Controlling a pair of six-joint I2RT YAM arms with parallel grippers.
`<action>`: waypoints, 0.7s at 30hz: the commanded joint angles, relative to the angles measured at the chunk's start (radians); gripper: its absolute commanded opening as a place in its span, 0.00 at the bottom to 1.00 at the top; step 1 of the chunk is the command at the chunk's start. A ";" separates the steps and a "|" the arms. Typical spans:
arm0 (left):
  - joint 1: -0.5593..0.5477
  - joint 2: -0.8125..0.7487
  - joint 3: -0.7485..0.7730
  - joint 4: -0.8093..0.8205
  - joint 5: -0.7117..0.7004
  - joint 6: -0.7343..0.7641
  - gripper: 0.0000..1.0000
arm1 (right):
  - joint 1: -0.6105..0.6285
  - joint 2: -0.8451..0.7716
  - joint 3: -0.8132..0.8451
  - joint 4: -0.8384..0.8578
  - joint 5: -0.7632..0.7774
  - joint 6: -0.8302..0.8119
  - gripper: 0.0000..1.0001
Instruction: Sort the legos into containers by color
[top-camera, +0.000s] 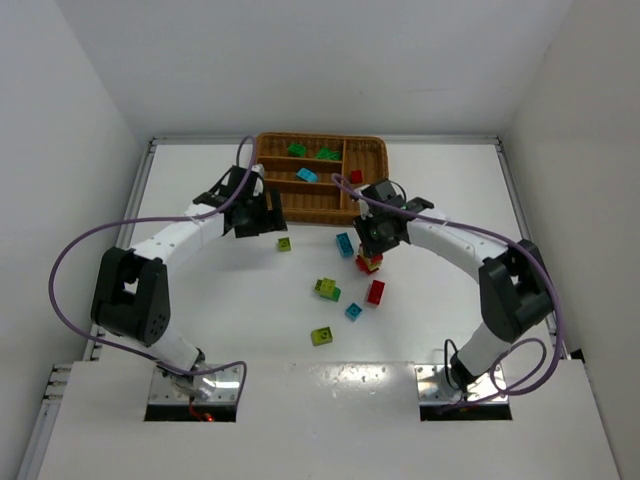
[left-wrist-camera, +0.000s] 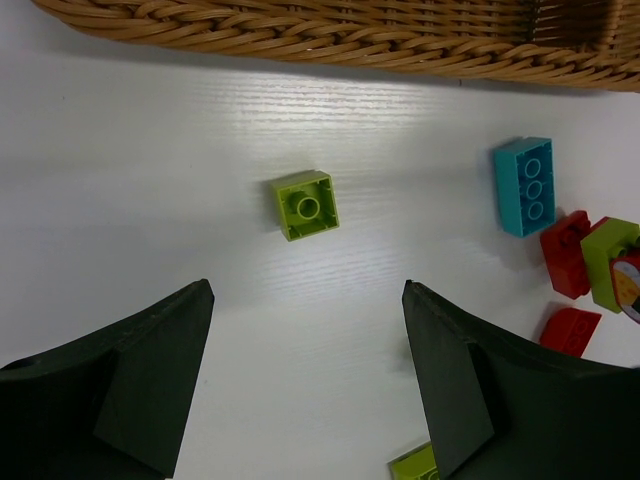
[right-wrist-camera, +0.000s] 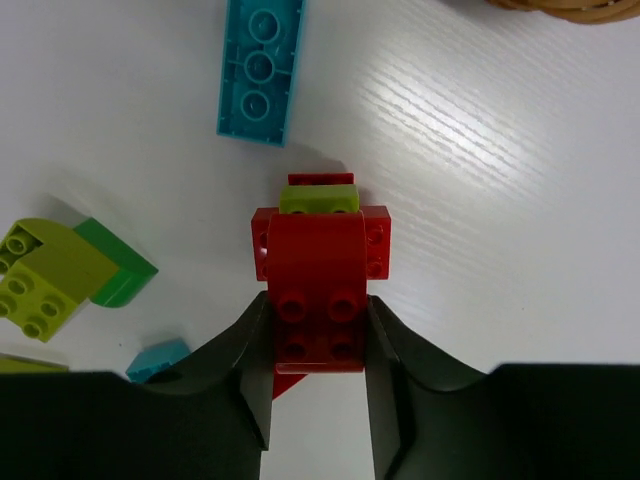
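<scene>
Legos (top-camera: 376, 291) are lying loose before the wicker tray (top-camera: 310, 213).
My right wrist view is showing the right gripper (right-wrist-camera: 318, 325) pinching a red stack (right-wrist-camera: 320, 250); the left gripper (left-wrist-camera: 305, 300) is hanging spread beside a yellow-green brick (left-wrist-camera: 306, 204).

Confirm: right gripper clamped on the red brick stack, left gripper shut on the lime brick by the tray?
No. The left gripper is open; the lime brick by the tray lies free ahead of it, per the left wrist view. The right gripper is clamped on the red brick stack.
</scene>
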 joint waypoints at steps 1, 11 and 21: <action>-0.007 -0.005 0.012 0.017 0.023 0.013 0.82 | 0.007 0.015 0.049 0.037 0.007 0.038 0.26; 0.018 -0.075 0.022 0.110 0.488 0.115 0.82 | -0.069 -0.272 0.060 0.022 -0.193 0.128 0.19; 0.050 -0.138 -0.058 0.330 1.023 0.232 0.93 | -0.146 -0.355 -0.075 0.302 -0.901 0.293 0.18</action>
